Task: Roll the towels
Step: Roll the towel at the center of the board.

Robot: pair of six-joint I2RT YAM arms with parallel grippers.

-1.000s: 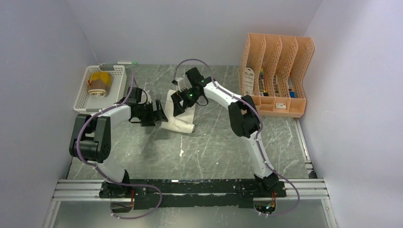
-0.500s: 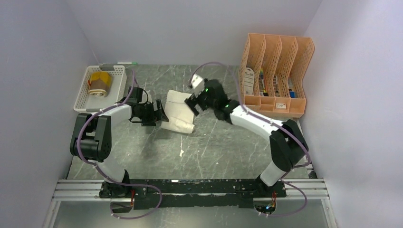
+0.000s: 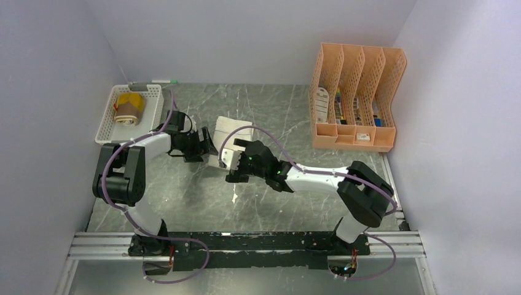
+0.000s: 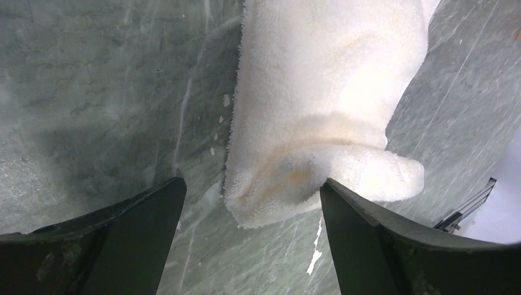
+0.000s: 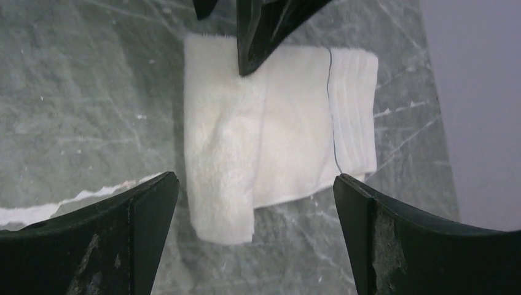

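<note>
Plainly both jaws wide, empty — cream towel near, ungripped.

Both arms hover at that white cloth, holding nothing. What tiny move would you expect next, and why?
Probably the right gripper drops onto the near end of the white towel and pinches it to begin rolling. Both sets of jaws stand open and empty, the towel lies folded flat, and the yellow towel is already rolled in the basket.
</note>
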